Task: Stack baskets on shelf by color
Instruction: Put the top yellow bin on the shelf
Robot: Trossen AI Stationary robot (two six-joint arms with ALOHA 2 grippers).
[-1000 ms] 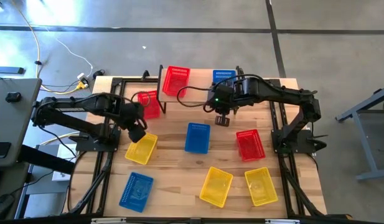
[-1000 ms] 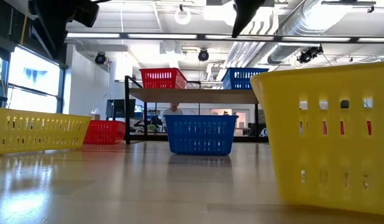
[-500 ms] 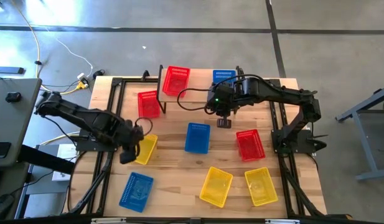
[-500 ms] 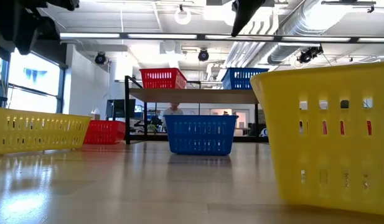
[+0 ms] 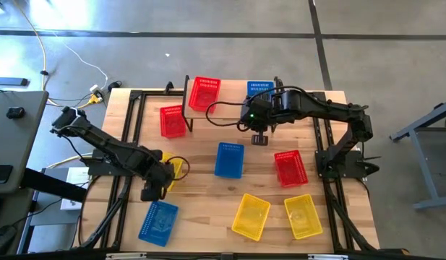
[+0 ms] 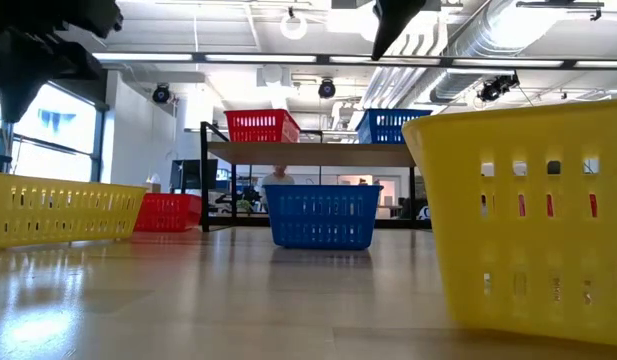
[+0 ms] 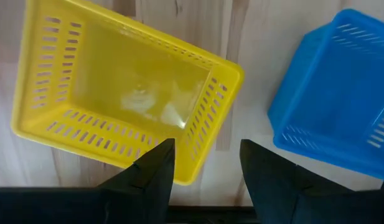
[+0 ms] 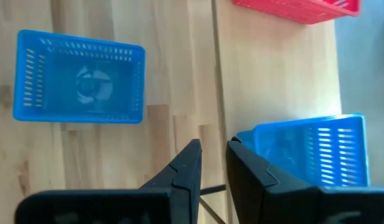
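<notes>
- Room and surface: we are looking at a light-wood tabletop point(image 5: 208, 188) standing on a grey concrete floor; the low view is showing an office interior with ceiling ducts behind it.
- Shelf point(image 5: 233, 97): we are finding it at the far edge of the table, raised on black legs.
- Red basket on shelf point(image 5: 204, 93): sitting on the shelf's left part.
- Blue basket on shelf point(image 5: 260, 89): sitting on the shelf's right part, partly hidden by the right arm in the high view.
- Red basket by shelf point(image 5: 172, 120): resting on the tabletop just left of the shelf's front-left leg.
- Blue centre basket point(image 5: 230, 159): lying on the tabletop in the middle, in front of the shelf.
- Red right basket point(image 5: 290, 167): lying on the tabletop, right of the blue centre basket.
- Yellow front baskets point(image 5: 251, 216) and point(image 5: 303, 215): lying side by side near the front edge.
- Yellow left basket point(image 7: 123, 106): lying on the tabletop's left side, partly covered by the left arm.
- Blue front-left basket point(image 5: 158, 221): lying near the front-left corner.
- Left gripper point(image 7: 206, 163): we are seeing it hanging over the gap between the yellow left basket and the blue front-left basket, fingers spread moderately, holding nothing.
- Right gripper point(image 8: 213, 163): we are seeing it hovering in front of the shelf, fingers set narrowly apart, holding nothing.
</notes>
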